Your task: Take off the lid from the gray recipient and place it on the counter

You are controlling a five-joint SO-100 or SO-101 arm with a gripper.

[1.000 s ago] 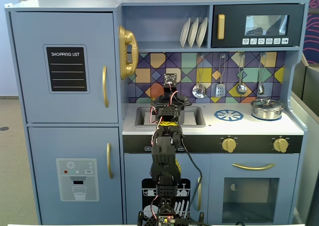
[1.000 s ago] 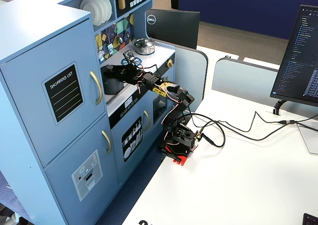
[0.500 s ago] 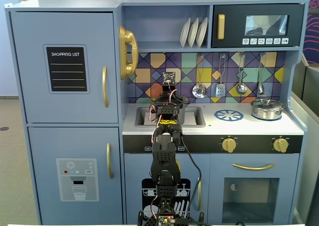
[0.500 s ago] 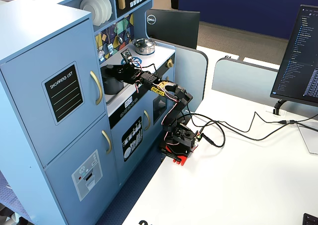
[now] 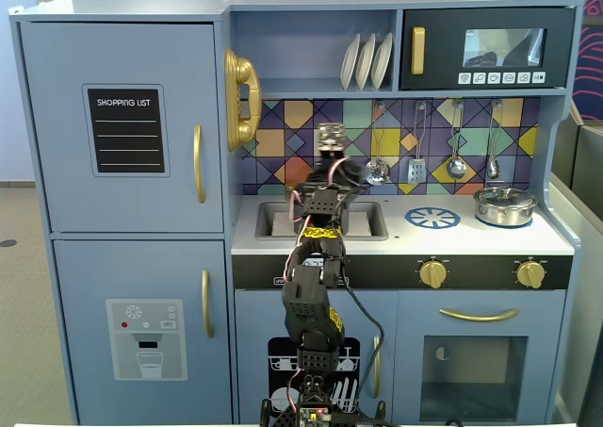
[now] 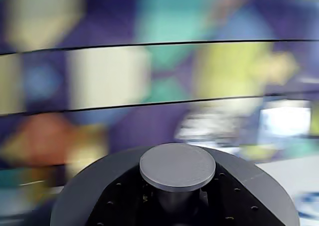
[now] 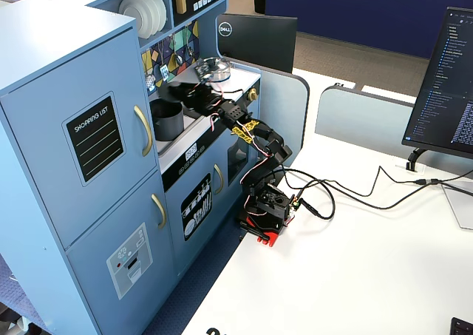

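Item, nearest: arm base, clamped on the white desk in front of the toy kitchen; the links rise and lean over the worktop edge, wrist lifted above the sink side.

Item: gripper [image 7: 179,93], closed on the knob [image 6: 177,167] of the lid [image 6: 239,181]. The wrist view shows the dark disc spreading around the knob, with the jaws tucked beneath the knob's cap. In a fixed view from the side the lid [image 7: 176,92] is blurred and hangs clear above the gray recipient [image 7: 167,119], which stands open in the sink area at the left of the counter [image 7: 235,78].

Item: counter [image 5: 462,238], bare pale surface around the printed burner [image 5: 432,218], right of the sink in the front fixed view.

Item, far right: small steel pot [image 5: 505,205], lidded (not part of the task).

Handling note: the lid should probably be kept level, carried right past the sink rim, lowered flat onto bare counter short of the steel pot, then released.
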